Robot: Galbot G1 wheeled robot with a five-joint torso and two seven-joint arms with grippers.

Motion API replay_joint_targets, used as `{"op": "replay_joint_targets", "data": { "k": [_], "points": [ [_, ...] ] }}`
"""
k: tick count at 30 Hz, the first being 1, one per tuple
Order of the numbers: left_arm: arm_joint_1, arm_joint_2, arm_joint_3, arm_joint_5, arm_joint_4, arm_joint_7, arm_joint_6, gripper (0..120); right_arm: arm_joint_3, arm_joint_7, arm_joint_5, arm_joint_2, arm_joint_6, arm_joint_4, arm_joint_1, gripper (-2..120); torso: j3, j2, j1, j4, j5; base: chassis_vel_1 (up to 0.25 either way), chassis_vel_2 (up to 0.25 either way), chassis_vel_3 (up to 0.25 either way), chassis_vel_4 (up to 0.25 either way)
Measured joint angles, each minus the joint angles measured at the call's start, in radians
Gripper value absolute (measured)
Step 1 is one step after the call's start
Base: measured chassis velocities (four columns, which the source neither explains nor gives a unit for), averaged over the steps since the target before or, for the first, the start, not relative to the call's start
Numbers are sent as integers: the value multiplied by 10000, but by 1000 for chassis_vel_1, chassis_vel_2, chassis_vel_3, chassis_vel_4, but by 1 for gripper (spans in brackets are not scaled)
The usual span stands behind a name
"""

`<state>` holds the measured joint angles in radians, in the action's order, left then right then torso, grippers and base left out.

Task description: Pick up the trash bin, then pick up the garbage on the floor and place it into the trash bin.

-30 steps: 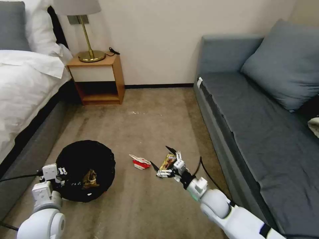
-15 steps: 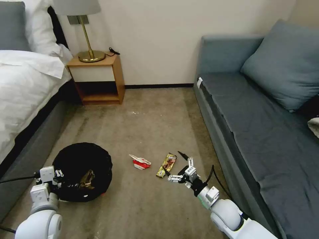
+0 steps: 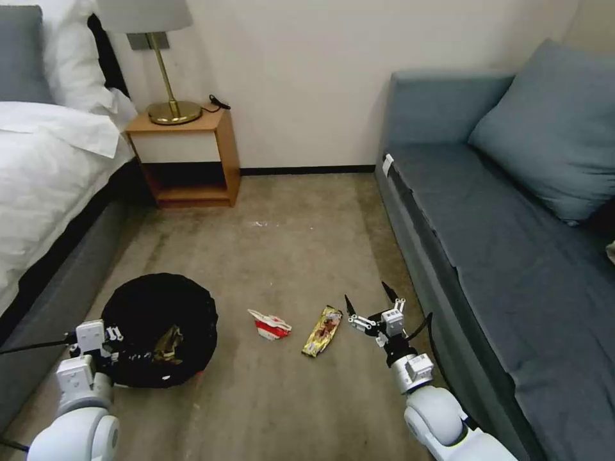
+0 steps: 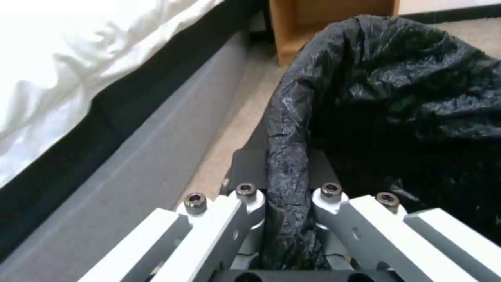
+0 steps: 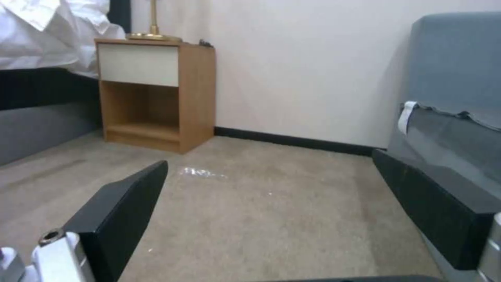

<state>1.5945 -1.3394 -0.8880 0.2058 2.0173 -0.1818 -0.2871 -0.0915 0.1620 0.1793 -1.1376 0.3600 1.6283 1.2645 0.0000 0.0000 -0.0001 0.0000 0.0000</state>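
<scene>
Two litter pieces lie on the carpet: a red-and-white carton (image 3: 270,324) and a gold wrapper (image 3: 322,330). One trash bin (image 3: 160,328), left gripper (image 4: 286,196) fingers clamped on its rim. Right gripper (image 3: 372,306) fingers spread wide, empty, beside the wrapper.

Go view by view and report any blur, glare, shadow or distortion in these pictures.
Head view: even room light, straight wall edges bowing toward the corners, the trash bin a dark mass with a gold wrapper visible inside. Left wrist view: white bedding blown out, sheen on the black bag; close fingers slightly soft. Right wrist view: soft overall, a shiny patch on the carpet.
</scene>
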Motion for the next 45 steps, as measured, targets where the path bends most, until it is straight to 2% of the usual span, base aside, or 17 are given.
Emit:
{"op": "replay_joint_targets", "data": {
  "k": [8, 10, 13, 16, 17, 19, 20, 21, 23, 24, 25, 27, 36, 40, 45],
  "points": [
    [-29, 19, 2, 35, 0, 16, 0, 7, 202, -100, 42, 17, 7, -204, -319, 100, 1, 0, -1, -1, -3, -178, 182, 180, -181],
    [-39, 20, -2, 42, -10, 18, 0, 7, 541, -414, 119, 82, -3, -461, -666, 100, 1, 0, 0, 0, -1, -160, 156, 175, -173],
    [-60, 21, -2, 44, -38, 20, 0, 7, 834, -472, 228, 202, -348, -526, -858, 100, 2, 0, 0, -1, 0, -133, 123, 125, -130],
    [-81, 23, 0, 44, -59, 23, 0, 7, 1435, -469, 695, 512, -1412, -622, -1266, 100, 1, 0, 1, -1, 1, -49, 36, 50, -32],
    [-81, 23, 0, 44, -59, 23, 0, 7, 1435, -469, 695, 512, -1412, -622, -1266, 100, 1, 0, 1, -1, 1, 0, 0, 0, 0],
    [-47, 24, 2, 43, -59, 23, 0, 7, 1899, -309, 1027, 699, -2584, -792, -1716, 100, 0, 0, 0, 0, -1, 0, 0, 0, 0],
    [-47, 24, 2, 43, -59, 23, 0, 7, 1899, -309, 1027, 699, -2584, -792, -1716, 100, 0, 0, 0, 0, -1, 0, 0, 0, 0],
    [-4, 33, -1, 43, -38, 23, 0, 7, 2123, -151, 1277, 762, -3351, -813, -1906, 100, 0, 0, 0, -1, 1, 0, 0, 0, 0],
    [32, 82, -11, 45, 64, 23, -15, 7, 2598, 720, 2749, 799, -5824, -584, -2330, 100, 0, -1, 1, 2, -3, 0, 0, 0, 0],
    [32, 82, -11, 45, 64, 23, -15, 7, 2598, 720, 2749, 799, -5824, -584, -2330, 100, 0, -1, 1, 2, -3, 0, 0, 0, 0],
    [30, 110, -22, 57, 127, 23, -38, 7, 2730, 1305, 3583, 734, -6739, -480, -2465, 100, 0, 0, 0, 2, 1, 0, 0, 0, 0],
    [39, 160, -25, 100, 216, 23, -76, 7, 2814, 2333, 4822, 465, -7971, -475, -2643, 100, 0, 0, 1, 1, -2, 0, 0, 0, 0],
    [210, 499, -111, 251, 427, 23, -154, 7, 2489, 3444, 6022, -405, -8994, -1020, -2555, 100, 0, 0, 0, 0, 0, 0, 0, 0, 0],
    [252, 651, -125, 339, 505, 23, -246, 7, 2455, 3559, 5992, -664, -9136, -1372, -2501, 100, 0, -1, 1, 0, -1, 0, 0, 0, 0],
    [310, 639, -73, 347, 506, 23, -241, 7, 2382, 3519, 5714, -1067, -9136, -1911, -2479, 100, 0, 0, 1, 0, -1, 0, 0, 0, 0]
  ]
}}
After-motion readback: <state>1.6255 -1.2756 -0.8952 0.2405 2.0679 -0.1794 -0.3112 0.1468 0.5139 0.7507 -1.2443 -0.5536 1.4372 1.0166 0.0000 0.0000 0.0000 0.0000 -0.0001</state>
